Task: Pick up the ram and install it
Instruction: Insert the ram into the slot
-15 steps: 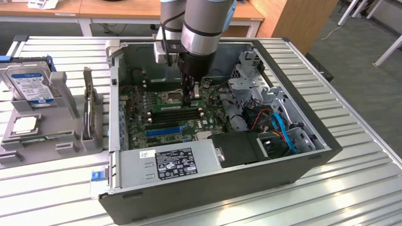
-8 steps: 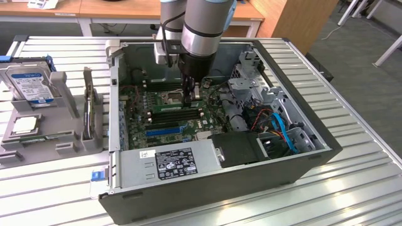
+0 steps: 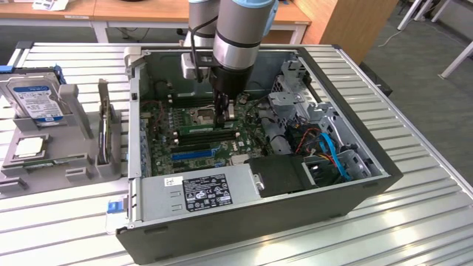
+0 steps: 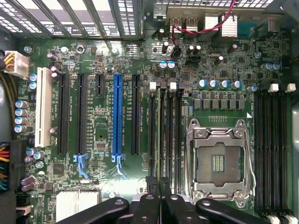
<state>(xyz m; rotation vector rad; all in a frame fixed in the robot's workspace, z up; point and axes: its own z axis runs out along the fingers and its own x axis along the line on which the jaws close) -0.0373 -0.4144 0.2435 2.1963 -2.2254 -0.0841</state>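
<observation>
We see the black gripper [image 4: 161,183] closed on the long, thin green ram stick [image 3: 198,129], edge-up among black plastic memory slots [image 4: 179,135].

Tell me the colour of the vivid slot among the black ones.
Blue slot, clearest in the wrist view.

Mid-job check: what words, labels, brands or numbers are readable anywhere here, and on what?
Nothing reads clearly enough to quote.
The hard drive label, blue and white: print too small.
The power supply label, black with white marks: too small.
The white sticker beside it: too small.
The motherboard print: too small.
</observation>
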